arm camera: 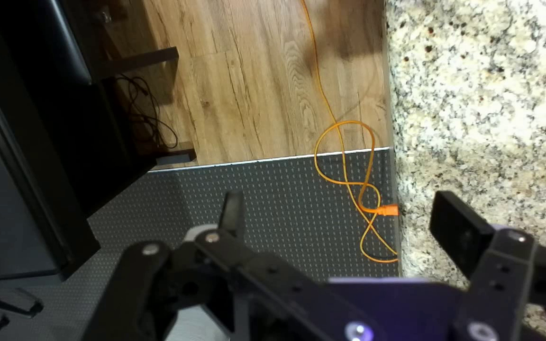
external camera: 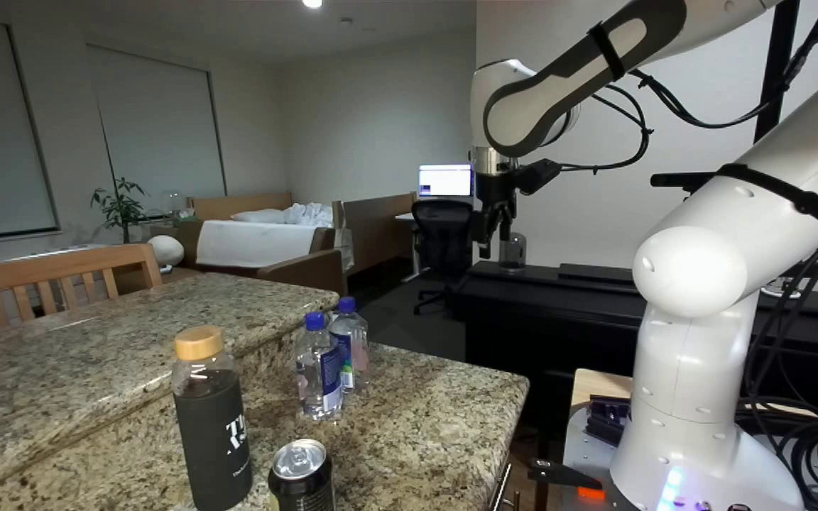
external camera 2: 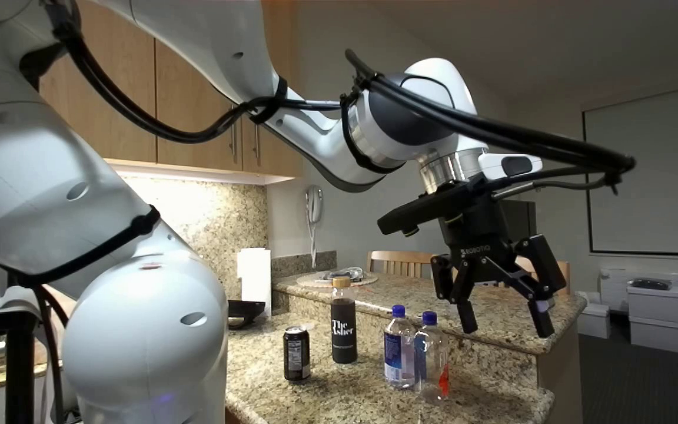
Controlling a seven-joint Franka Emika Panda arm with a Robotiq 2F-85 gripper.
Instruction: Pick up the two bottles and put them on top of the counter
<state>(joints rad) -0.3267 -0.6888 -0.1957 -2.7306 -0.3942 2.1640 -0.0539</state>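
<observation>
Two clear water bottles with blue caps stand upright close together on the lower level of the speckled granite counter, beside its raised step. The bottle nearer the tan-capped bottle and the second water bottle show in both exterior views. The counter's raised level lies behind them; its lower level also shows in the wrist view. My gripper is open and empty, in the air past the counter's edge, higher than the bottles. The wrist view shows no bottle.
A matte black bottle and a dark can stand on the lower level near the water bottles. A black desk is across the gap. An orange cord lies on the floor below.
</observation>
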